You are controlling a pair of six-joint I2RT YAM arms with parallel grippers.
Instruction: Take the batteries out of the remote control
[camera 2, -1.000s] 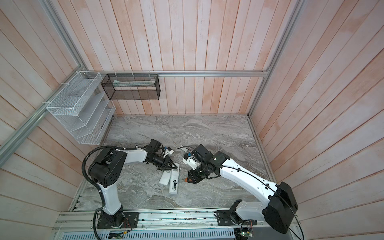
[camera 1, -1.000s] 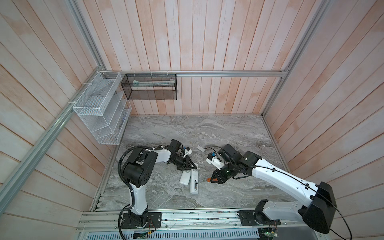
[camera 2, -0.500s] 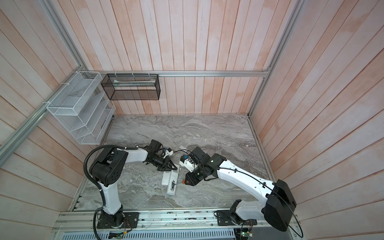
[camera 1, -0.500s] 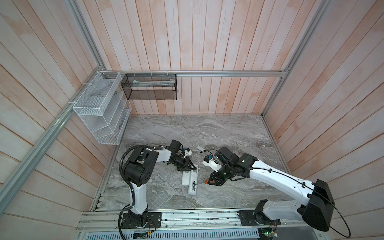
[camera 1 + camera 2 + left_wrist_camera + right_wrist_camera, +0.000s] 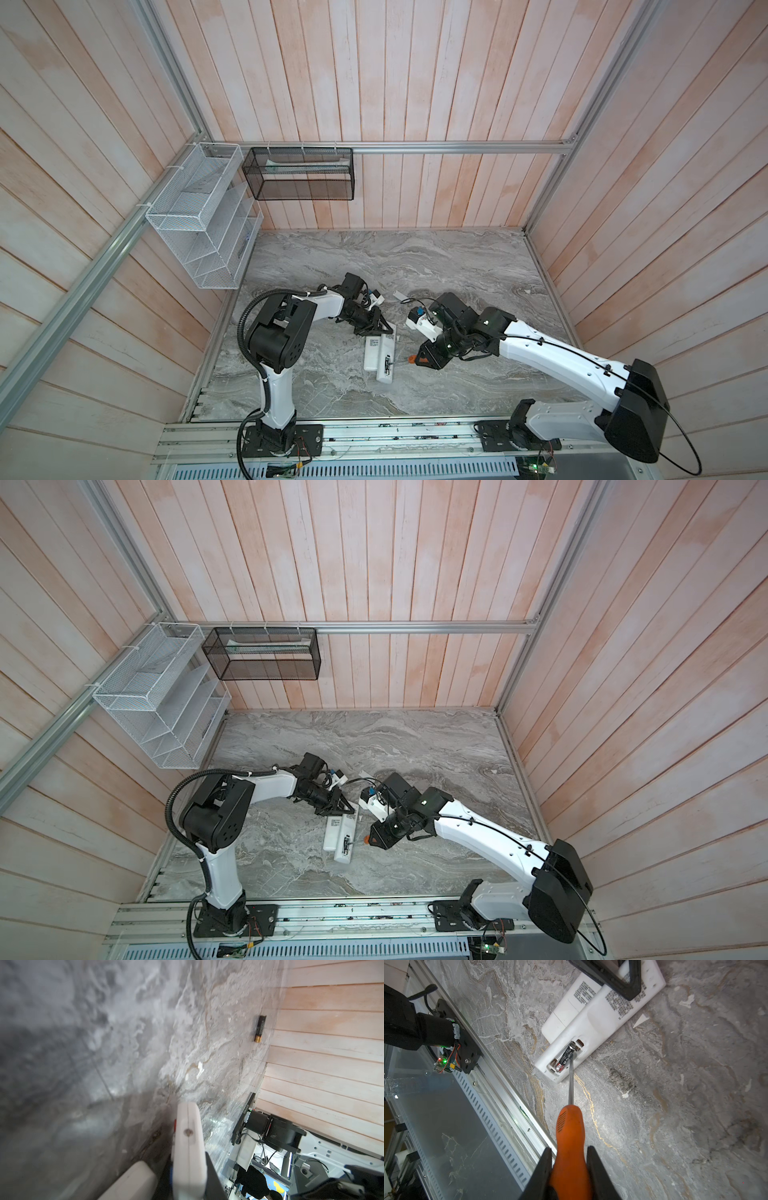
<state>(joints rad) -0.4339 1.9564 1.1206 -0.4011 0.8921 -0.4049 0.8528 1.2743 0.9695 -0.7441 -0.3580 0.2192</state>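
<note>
Gripping a screwdriver (image 5: pixel 570 1126), right hand (image 5: pixel 569 1148) rests its tip against a battery (image 5: pixel 565 1056) in the remote (image 5: pixel 602 1018); left hand (image 5: pixel 374 328) clamps the remote.

Pale, pink-tinged wooden planks form the walls (image 5: pixel 374 83) on three sides, the boards running upright on the back wall and slanting on the two side walls in both top views. Aluminium rails (image 5: pixel 457 146) frame the corners and cross the back wall. A black mesh basket (image 5: pixel 299 174) hangs from the crossing rail, and a white wire rack (image 5: pixel 195 216) with several tiers is fixed to the rail on the left wall, just beside it. Below lies the table (image 5: pixel 415 257), its top grey and veined like marble. A band of aluminium track (image 5: pixel 395 436) runs along its near edge, with a slotted grille (image 5: pixel 374 473) beyond. The light is even and soft, and shadows are faint.
</note>
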